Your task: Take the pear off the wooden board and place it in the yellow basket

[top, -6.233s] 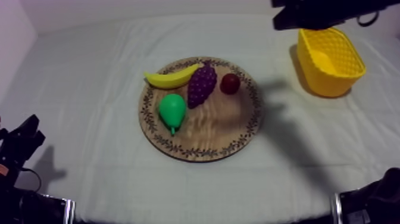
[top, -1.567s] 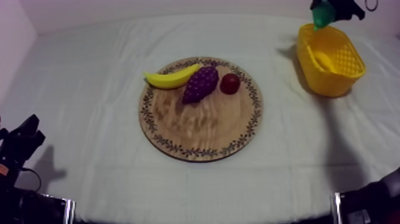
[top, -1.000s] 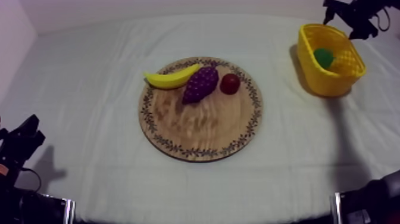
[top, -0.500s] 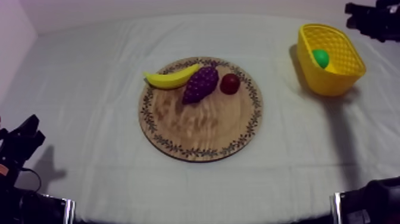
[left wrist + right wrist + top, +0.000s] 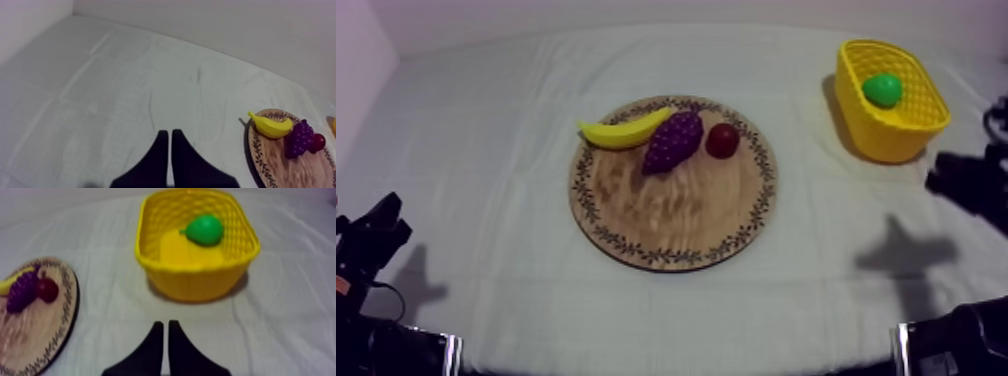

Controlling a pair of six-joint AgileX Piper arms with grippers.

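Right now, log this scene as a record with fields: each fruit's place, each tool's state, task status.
pear: green toy pear, lying inside the yellow lattice-walled basket
board: round wooden board with patterned rim, mid-table
on board: yellow toy banana, purple bunch of grapes, small red fruit
left tool: shut on nothing, over the grey-white cloth beside the board
right tool: shut on nothing, facing the basket
task status: pear off the board, in the basket

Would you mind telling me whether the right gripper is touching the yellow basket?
Apart. The right wrist view shows bare cloth between the right gripper and the yellow basket.
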